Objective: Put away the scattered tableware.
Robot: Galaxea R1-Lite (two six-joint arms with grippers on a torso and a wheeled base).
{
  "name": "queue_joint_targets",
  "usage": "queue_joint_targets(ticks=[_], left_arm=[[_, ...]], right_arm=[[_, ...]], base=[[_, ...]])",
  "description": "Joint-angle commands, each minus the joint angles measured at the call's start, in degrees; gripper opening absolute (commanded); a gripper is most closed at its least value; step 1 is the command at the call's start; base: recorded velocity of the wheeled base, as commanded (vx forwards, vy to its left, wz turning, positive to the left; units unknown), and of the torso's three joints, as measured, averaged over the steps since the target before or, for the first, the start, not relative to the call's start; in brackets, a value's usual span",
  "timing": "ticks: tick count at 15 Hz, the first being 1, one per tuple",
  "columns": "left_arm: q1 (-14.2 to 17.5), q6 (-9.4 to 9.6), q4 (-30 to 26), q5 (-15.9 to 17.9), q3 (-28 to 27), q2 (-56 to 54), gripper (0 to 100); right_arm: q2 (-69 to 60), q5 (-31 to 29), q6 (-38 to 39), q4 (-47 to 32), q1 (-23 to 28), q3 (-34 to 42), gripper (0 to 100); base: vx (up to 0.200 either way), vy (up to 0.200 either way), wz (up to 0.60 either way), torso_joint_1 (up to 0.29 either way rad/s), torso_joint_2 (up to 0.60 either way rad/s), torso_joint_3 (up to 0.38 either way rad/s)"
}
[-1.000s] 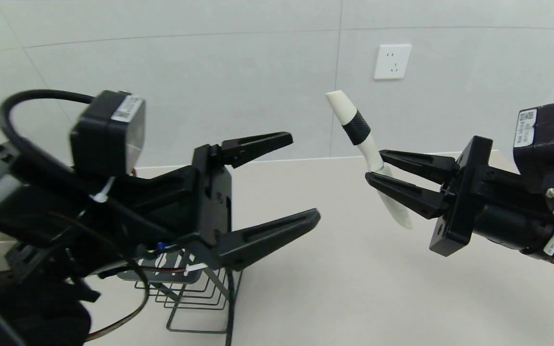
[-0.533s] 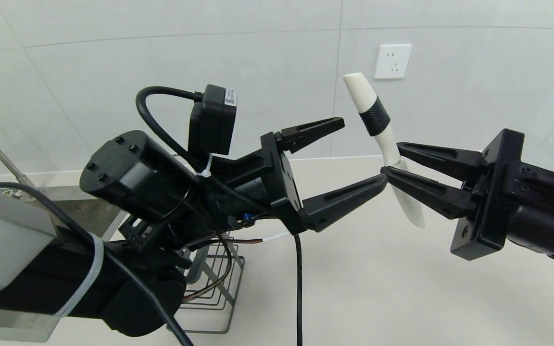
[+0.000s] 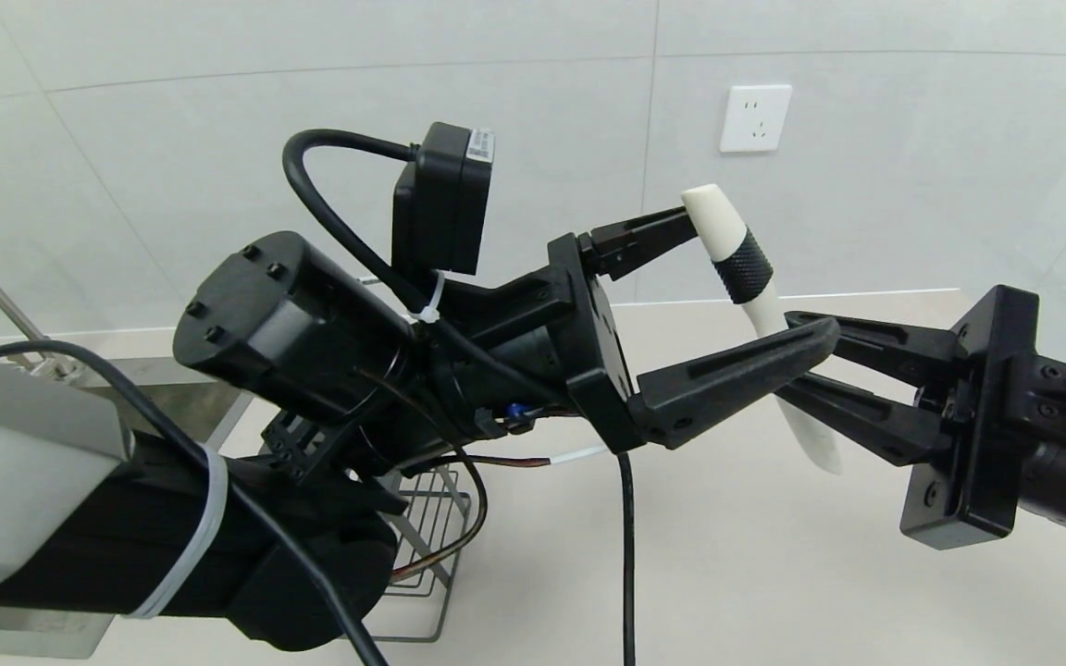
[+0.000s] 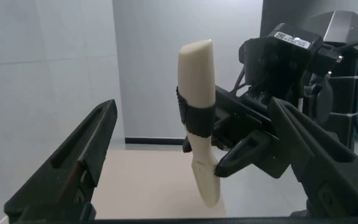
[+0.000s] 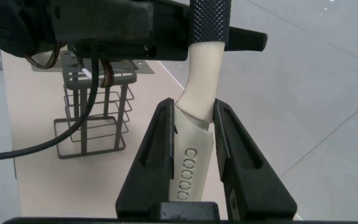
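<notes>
Evidently little was done: the white utensil [image 3: 744,268], perhaps a slotted spatula, hung in mid-air above the surface [image 3: 774,573], not yet in the wire rack [image 3: 422,555]. The fingers of the right gripper [image 3: 797,356] pinched it near its middle. Those of the left gripper [image 3: 755,275] gaped wide astride the handle. Its long axis stood near upright, handle topmost, leaning slightly left.
</notes>
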State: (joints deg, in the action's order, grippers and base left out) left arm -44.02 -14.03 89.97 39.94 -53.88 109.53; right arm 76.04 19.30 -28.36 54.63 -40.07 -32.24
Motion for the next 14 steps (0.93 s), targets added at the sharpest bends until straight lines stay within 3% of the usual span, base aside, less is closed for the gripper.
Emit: queue_joint_targets(ticks=[1,7,14], left_arm=[[-0.2,-0.03,0.0,0.0,0.2,-0.7,100],[-2.6,-0.73,0.0,0.0,0.2,-0.9,100],[-2.8,-1.17,0.0,-1.1,0.3,-0.9,100]], right_arm=[[-0.1,0.0,0.0,0.0,-0.3,-0.2,0],[0.3,-0.2,0.0,0.0,-0.8,-0.6,0],[0.4,-0.7,0.0,0.1,-1.4,-0.8,0]], base=[[0.000,0.000,0.00,0.000,0.00,0.000],[0.000,0.000,0.00,0.000,0.00,0.000],[0.000,0.000,0.00,0.000,0.00,0.000]])
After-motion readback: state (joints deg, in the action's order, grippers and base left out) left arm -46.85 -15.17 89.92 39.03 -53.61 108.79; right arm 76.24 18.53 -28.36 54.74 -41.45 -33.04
